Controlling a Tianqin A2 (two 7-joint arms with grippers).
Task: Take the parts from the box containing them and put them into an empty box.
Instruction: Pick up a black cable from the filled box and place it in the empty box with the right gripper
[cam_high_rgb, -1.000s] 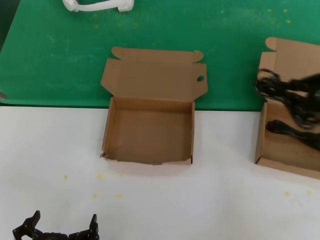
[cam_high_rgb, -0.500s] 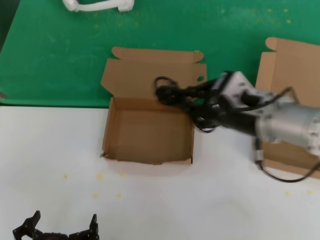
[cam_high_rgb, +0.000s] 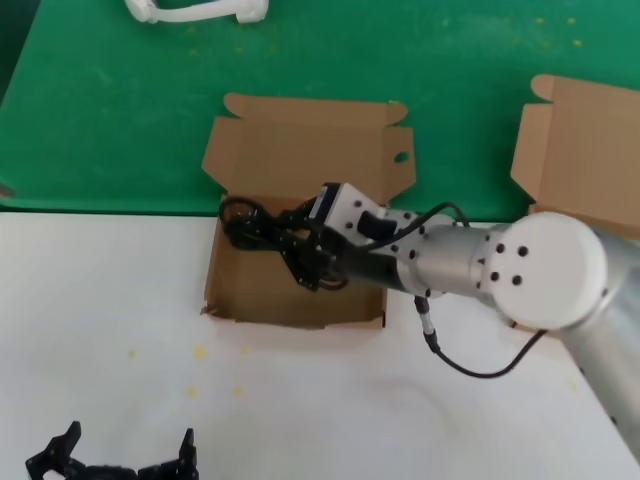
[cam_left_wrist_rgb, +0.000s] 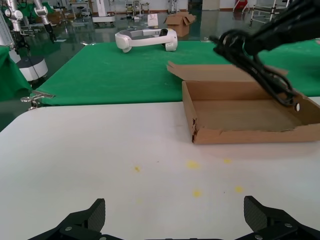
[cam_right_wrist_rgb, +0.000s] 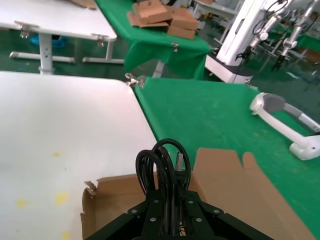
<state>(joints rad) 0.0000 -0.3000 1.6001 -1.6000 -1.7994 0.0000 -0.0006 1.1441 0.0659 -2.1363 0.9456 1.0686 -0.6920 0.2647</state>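
— Across the near half, what carries everything?

— A smooth white tabletop (cam_high_rgb: 120, 290), dotted with small yellow flecks; its far half is covered by a green mat (cam_high_rgb: 120, 110) with a felt-like look. A curved white plastic headset (cam_high_rgb: 195, 10) lies at the mat's far edge.

— And the cartons?

— Two shallow square mailers of plain brown cardboard. The empty box (cam_high_rgb: 225, 270) straddles the line between mat and white surface, lid folded back flat, with a small round hole in the lid's right side flap and a ragged, torn front left corner. Well apart, at the right edge of the head view, stands the box containing them (cam_high_rgb: 575, 140); only its raised lid and plain flap show past the arm.

— Where is the working arm?

— The right arm, a thick silver cylinder with a rounded joint, reaches from the right across the empty box. The right gripper (cam_high_rgb: 300, 250) is black, its jaws pinched on the cord bundle (cam_high_rgb: 250, 228).

— How does that bundle lie?

— It is thin glossy black cord looped into a long coil, hanging above the box's back left part, clear of the floor. Its long axis runs roughly left to right, looped end toward the left wall.

— The other arm?

— The left gripper (cam_high_rgb: 115, 462) sits low at the near edge of the tabletop, jaws spread wide, holding nothing.
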